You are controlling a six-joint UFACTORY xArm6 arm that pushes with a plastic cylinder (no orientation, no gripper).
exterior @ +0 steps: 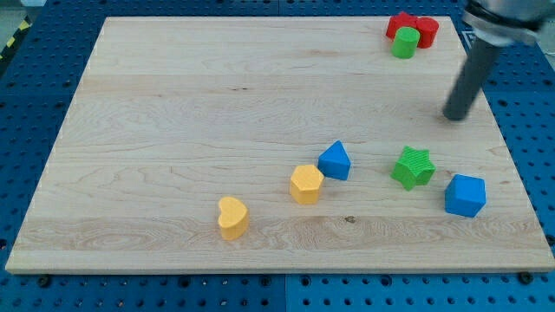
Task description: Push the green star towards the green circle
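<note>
The green star [413, 167] lies at the view's lower right on the wooden board [173, 104]. The green circle [403, 42] stands at the view's top right, touching a red star [401, 23] and a red cylinder [426, 31]. My tip [454, 116] is on the board up and to the right of the green star, apart from it, and below and to the right of the green circle.
A blue cube [465, 195] sits just right of and below the green star. A blue triangle [335, 160], a yellow hexagon [306, 184] and a yellow heart [232, 217] run in a line toward the lower left. The board's right edge is close to my tip.
</note>
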